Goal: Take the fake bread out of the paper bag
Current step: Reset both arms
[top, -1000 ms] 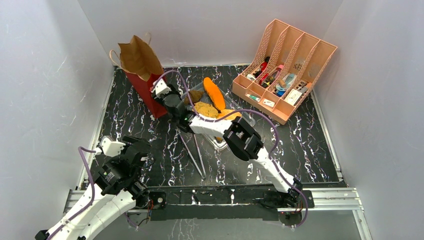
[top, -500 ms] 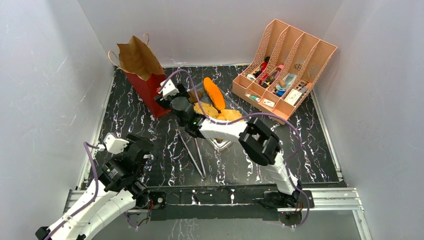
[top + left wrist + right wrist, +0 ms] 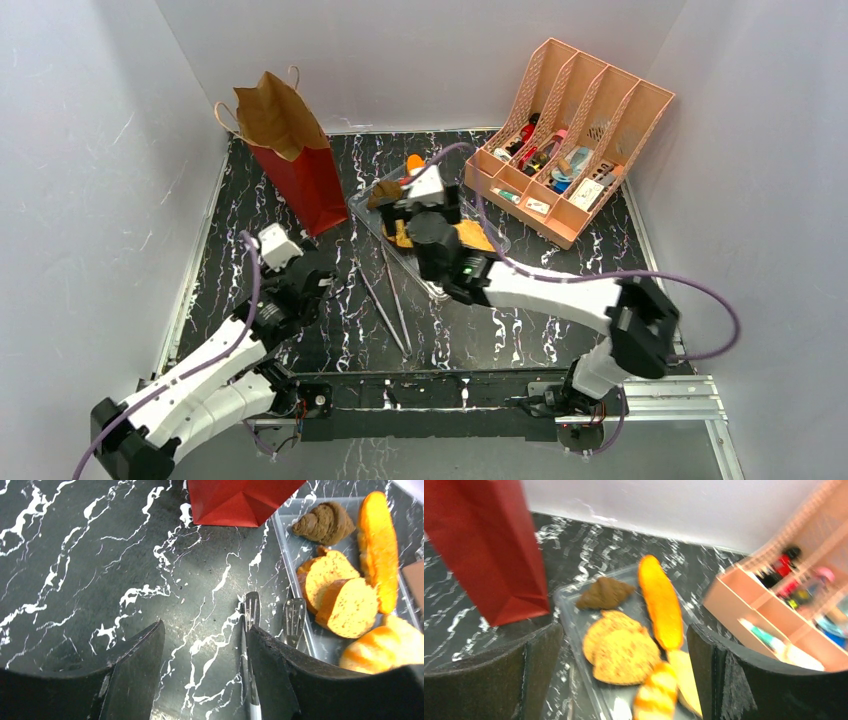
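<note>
The red paper bag [image 3: 290, 150] stands upright at the back left, its brown inside open at the top; its base also shows in the left wrist view [image 3: 240, 500] and the right wrist view [image 3: 484, 545]. Fake bread lies in a clear plastic tray [image 3: 325, 645]: an orange loaf [image 3: 378, 550], tan round slices [image 3: 340, 595] and a dark brown lump [image 3: 325, 522]. My right gripper [image 3: 420, 195] hovers above the tray, open and empty, with the slices [image 3: 621, 650] below it. My left gripper [image 3: 310, 275] is open and empty over the tabletop, in front of the bag.
Metal tongs [image 3: 390, 300] lie on the black marble tabletop just left of the tray, close to my left gripper's right finger [image 3: 280, 670]. A pink desk organizer [image 3: 570, 130] with small items stands at the back right. White walls enclose the table.
My right gripper has swung from beside the bag to the right, over the tray. My left arm has reached forward toward the bag and the tongs.
</note>
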### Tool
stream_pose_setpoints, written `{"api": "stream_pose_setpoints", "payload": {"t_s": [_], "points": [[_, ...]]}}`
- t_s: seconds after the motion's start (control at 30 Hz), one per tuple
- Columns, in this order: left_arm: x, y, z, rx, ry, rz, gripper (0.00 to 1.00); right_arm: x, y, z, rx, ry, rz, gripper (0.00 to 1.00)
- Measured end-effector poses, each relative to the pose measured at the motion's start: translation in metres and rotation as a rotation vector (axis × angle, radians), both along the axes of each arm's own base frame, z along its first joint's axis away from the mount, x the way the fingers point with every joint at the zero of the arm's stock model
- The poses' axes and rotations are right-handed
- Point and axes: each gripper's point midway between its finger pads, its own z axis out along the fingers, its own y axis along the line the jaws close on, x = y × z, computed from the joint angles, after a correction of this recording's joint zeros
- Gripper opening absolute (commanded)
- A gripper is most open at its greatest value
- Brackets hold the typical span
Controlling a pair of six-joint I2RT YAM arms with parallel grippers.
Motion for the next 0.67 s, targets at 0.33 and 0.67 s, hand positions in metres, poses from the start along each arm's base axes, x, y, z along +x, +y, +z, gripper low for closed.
{"api": "stream_pose_setpoints", "payload": {"t_s": [0.33, 0.67], "points": [[0.015, -0.004, -0.037, 0.288, 0.035, -0.19, 0.62, -0.053, -0.158, 0.002, 0.251, 0.123, -0.264, 0.98], [0.015, 0.001, -0.018, 0.297, -0.075, -0.21, 0.62, -0.092, -0.223, -0.056, 0.337, 0.262, -0.471, 0.98]]}}
